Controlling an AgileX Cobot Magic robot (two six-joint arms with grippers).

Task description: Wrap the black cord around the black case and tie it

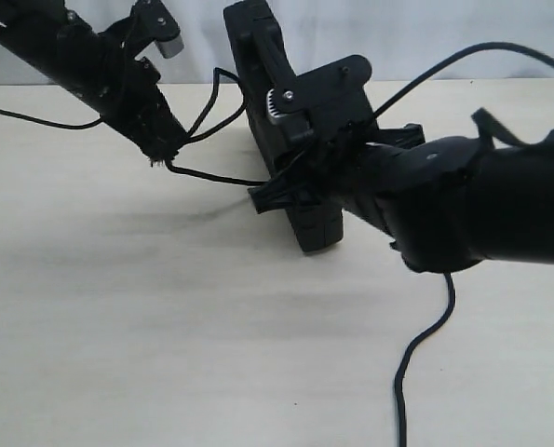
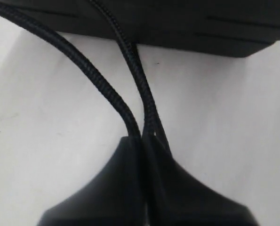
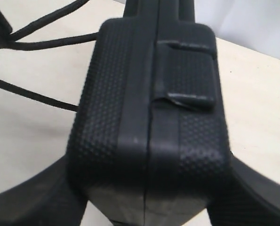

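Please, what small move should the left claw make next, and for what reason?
Probably the left claw should pull the black cord slightly away from the black case to take up slack. It is shut on cord strands that curve loosely toward the case, which the right claw clamps from both sides.

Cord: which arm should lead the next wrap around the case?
Left. The left fingers pinch the cord strands running to the case; the right fingers are clamped on the case, holding it upright.
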